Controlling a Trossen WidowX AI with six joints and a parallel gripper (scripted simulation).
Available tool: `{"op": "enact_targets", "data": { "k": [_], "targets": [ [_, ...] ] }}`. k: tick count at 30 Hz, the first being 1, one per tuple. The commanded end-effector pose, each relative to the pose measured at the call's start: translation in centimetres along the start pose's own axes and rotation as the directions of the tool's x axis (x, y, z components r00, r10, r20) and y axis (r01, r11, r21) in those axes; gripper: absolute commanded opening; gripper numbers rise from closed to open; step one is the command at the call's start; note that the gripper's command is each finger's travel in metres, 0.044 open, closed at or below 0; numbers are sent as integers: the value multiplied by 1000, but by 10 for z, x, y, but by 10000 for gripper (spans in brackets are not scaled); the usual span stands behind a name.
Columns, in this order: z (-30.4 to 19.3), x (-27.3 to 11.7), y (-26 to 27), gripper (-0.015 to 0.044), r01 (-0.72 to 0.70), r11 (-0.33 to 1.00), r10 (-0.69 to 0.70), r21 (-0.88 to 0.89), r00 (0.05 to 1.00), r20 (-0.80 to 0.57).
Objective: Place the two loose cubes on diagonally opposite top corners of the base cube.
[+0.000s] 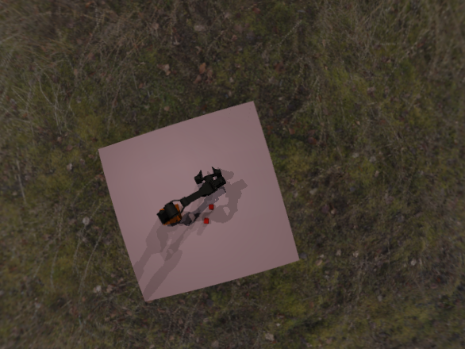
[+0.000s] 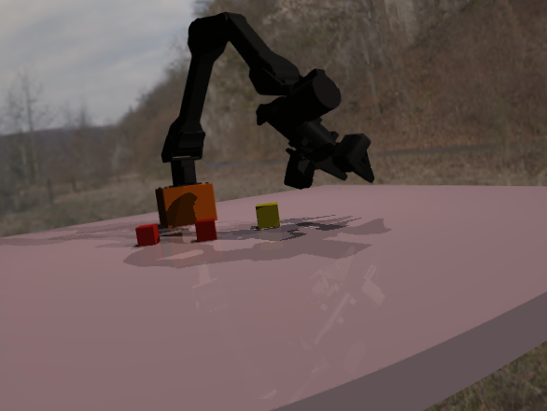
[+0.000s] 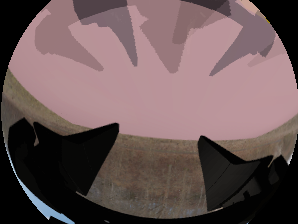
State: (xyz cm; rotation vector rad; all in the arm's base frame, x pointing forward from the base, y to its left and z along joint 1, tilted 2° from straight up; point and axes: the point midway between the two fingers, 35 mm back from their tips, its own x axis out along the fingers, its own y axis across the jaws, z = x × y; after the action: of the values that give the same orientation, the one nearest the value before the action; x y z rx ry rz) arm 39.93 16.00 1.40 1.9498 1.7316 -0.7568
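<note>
Two red cubes, apparently the loose ones, stand apart on the table. One red cube (image 1: 206, 220) (image 2: 147, 234) is nearer the lower side in the top view; the other red cube (image 1: 211, 207) (image 2: 205, 231) is just above it there. A yellow cube (image 2: 268, 215), apparently the base cube, stands on the table with nothing on top. It is hidden by the arm in the top view; only a yellow sliver shows at the wrist view's upper right. My gripper (image 1: 207, 170) (image 2: 358, 179) (image 3: 160, 135) is open and empty, tilted, above the table and to the right of the cubes in the exterior view.
The pink table (image 1: 238, 238) (image 2: 280, 327) (image 3: 160, 105) carries the arm's orange base (image 1: 175, 217) (image 2: 205, 201), close behind the red cubes in the exterior view. The arm arches above the yellow cube, and its shadows fall around the cubes. Grass lies beyond the table edges.
</note>
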Motion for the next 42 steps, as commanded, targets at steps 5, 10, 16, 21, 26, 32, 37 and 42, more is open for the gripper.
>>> {"op": "enact_targets", "data": {
  "k": [5,10,16,21,26,32,37,42],
  "targets": [
    [8,-12,3,269,-18,986,25,-166,999,45],
    [19,-30,6,265,-9,919,58,-394,992,110],
    [32,-52,7,265,52,774,89,-631,978,190],
    [44,-70,6,265,139,610,110,-780,960,256],
    [55,-89,4,265,245,416,124,-876,939,322],
    [68,-113,-1,265,378,157,134,-912,907,399],
    [78,-132,-7,265,473,-67,136,-878,877,462],
    [88,-152,-14,265,536,-289,132,-793,843,522]
  ]
}}
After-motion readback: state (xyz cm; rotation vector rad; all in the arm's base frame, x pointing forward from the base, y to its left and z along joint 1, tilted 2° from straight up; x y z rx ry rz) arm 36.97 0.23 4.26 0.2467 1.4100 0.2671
